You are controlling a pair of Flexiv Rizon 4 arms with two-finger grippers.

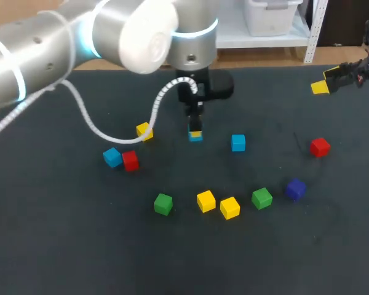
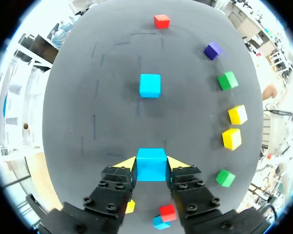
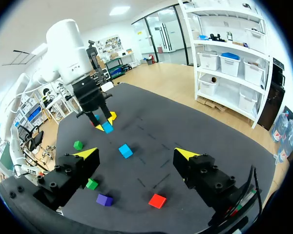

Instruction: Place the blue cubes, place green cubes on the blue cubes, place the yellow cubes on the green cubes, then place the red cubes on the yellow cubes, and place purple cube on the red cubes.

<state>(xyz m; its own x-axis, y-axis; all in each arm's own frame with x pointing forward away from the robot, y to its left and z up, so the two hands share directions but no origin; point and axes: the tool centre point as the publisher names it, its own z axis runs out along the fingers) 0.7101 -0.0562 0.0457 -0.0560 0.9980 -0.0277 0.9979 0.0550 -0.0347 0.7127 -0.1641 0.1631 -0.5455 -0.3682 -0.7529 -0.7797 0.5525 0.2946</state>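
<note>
Pinching blue cube [image 2: 151,165], second blue cube [image 2: 150,85] ahead

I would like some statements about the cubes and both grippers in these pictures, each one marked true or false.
1. The left gripper is shut on a blue cube. True.
2. The right gripper holds a cube. False: it is open and empty.
3. The purple cube rests on top of another cube. False: it stands alone on the table.
4. Two yellow cubes lie next to each other between two green cubes. True.
</note>
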